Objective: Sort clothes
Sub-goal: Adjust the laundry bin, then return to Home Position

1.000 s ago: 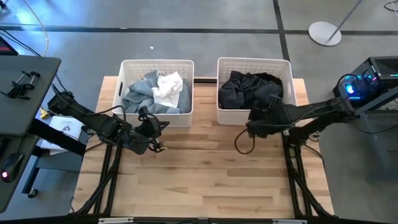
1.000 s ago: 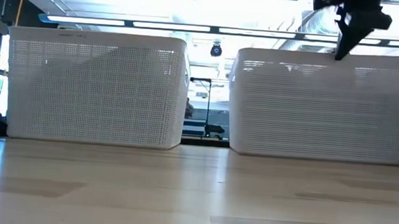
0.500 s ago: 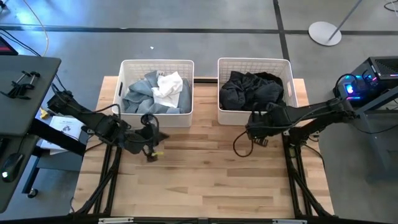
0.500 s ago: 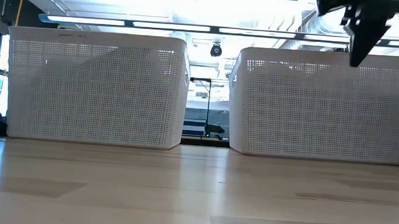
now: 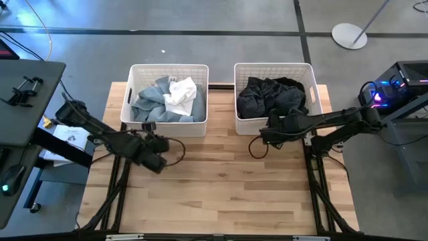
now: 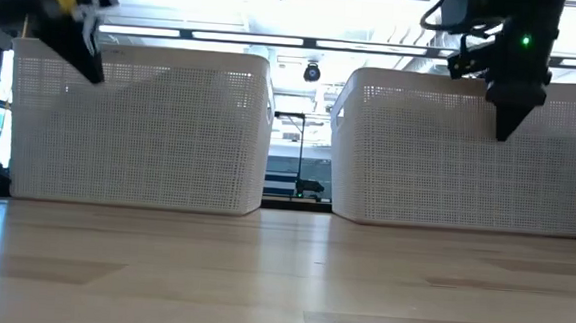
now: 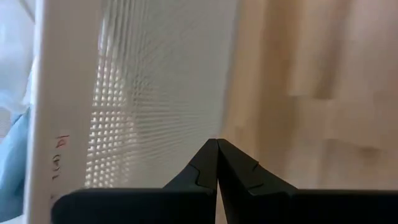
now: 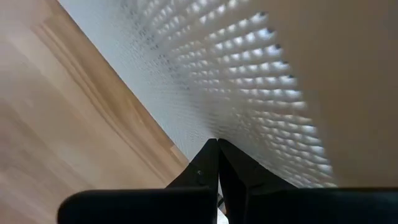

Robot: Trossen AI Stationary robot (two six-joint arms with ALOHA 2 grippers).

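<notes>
Light clothes [image 5: 167,98] fill the left basket [image 5: 134,70], dark clothes [image 5: 271,97] the right basket [image 5: 239,67]; left pincer [image 7: 216,148] and right pincer [image 8: 217,146], both pinched closed and empty, hover just before the baskets' near walls

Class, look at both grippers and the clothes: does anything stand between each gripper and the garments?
Yes. The left gripper, shut and empty, faces the left basket's front wall; the light clothes lie behind it. The right gripper, also shut, faces the right basket's wall, with the dark clothes inside.
</notes>
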